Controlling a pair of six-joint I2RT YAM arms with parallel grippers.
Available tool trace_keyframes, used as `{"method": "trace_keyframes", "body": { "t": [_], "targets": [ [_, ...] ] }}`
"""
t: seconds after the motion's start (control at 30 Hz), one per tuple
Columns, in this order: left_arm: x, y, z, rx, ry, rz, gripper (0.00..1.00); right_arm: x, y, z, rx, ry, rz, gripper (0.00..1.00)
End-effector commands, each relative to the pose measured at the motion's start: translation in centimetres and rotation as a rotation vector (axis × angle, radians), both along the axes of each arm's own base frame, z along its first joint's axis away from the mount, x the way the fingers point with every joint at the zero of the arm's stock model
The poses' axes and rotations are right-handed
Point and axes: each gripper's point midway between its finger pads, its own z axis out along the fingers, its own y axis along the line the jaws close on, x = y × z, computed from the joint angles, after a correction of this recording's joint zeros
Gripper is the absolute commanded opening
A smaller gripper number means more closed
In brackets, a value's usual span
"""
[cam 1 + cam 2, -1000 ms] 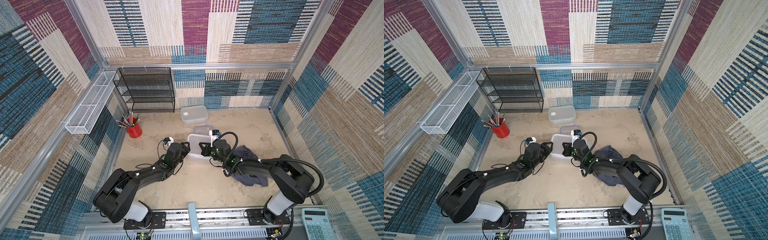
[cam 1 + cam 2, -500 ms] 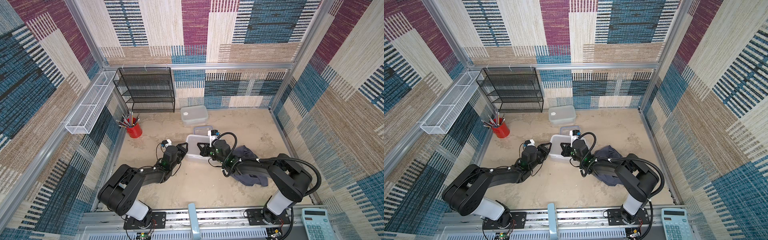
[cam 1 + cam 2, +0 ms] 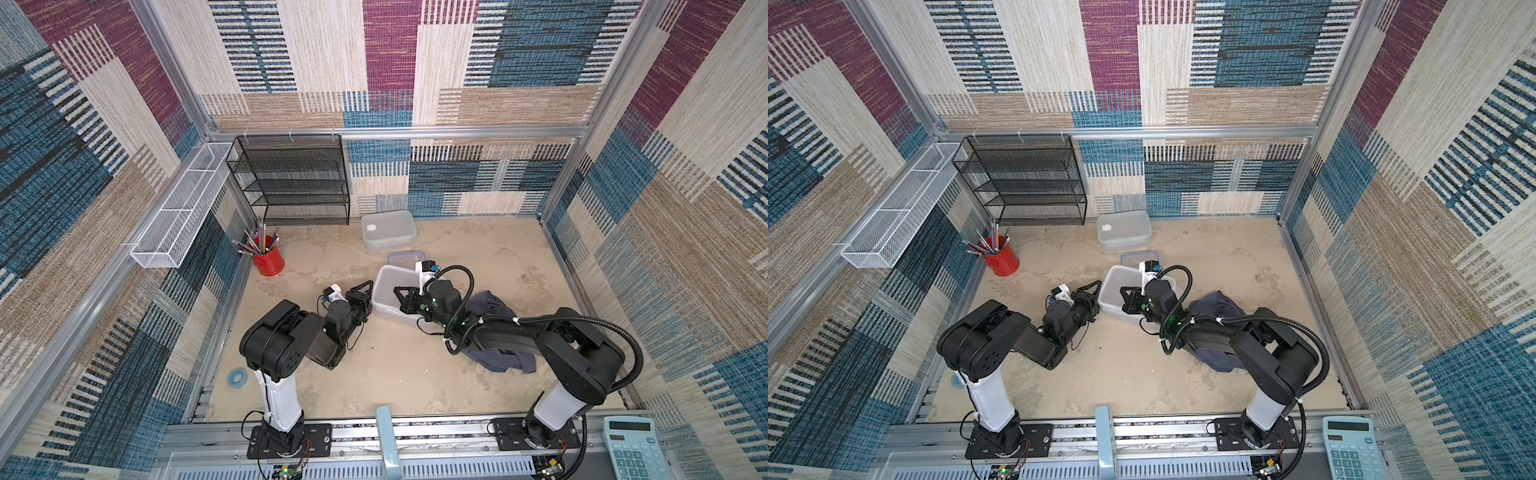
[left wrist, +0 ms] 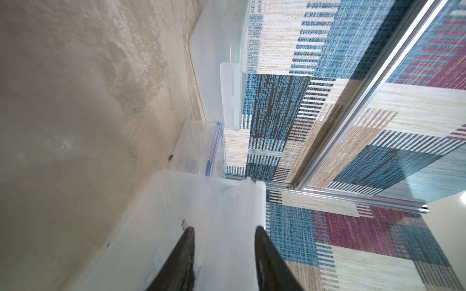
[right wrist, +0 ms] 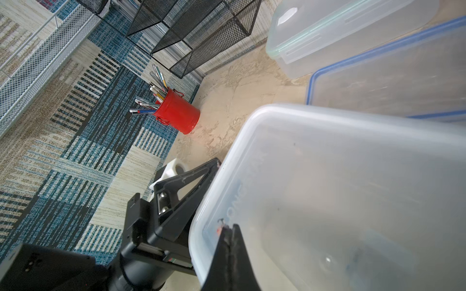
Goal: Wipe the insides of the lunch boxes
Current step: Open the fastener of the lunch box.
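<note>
Folded back since the earlier frame was the left arm (image 3: 291, 328); the left gripper (image 4: 223, 229), jaws apart, was set against the open large lunch box (image 3: 386, 286) on the counter (image 3: 395, 374), apparently bracing it. Inside it the right gripper (image 5: 227, 230) was held closed, the cloth (image 3: 492, 303) left outside.

1. Three lunch boxes (image 3: 1113, 286) are sitting out: large open box (image 3: 384, 282), green-rimmed box (image 3: 388, 228), blue-rimmed box (image 3: 403, 257).
2. One grey-blue cloth (image 3: 492, 305) is lying nearby.
3. One red cup (image 3: 270, 261) is holding several pencils (image 3: 253, 243).
4. One black rack (image 3: 291, 183), one white basket (image 3: 183, 208) and one calculator (image 3: 631, 449) are standing by.
</note>
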Motion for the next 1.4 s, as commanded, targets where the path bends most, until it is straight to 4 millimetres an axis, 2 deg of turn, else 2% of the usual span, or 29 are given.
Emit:
{"method": "trace_keyframes", "body": {
  "t": [0.0, 0.2, 0.43, 1.0, 1.37],
  "targets": [
    [-0.8, -1.7, -0.5, -0.028, 0.028, -0.095, 0.40, -6.7, -4.6, -11.8, -0.301, 0.454, 0.012, 0.00],
    [-0.7, -2.0, 0.2, -0.012, 0.007, -0.112, 0.46, -6.7, -4.4, -12.0, -0.302, 0.461, 0.016, 0.00],
    [-0.6, -2.5, 0.6, -0.017, -0.012, -0.136, 0.41, -6.6, -4.2, -12.2, -0.310, 0.465, 0.025, 0.00],
    [-1.4, -3.3, 2.3, 0.036, -0.066, -0.201, 0.43, -6.4, -3.8, -12.5, -0.348, 0.477, 0.047, 0.00],
    [-1.7, -3.2, 2.6, 0.060, -0.074, -0.210, 0.28, -6.5, -3.8, -13.0, -0.357, 0.488, 0.055, 0.00]
  ]
}}
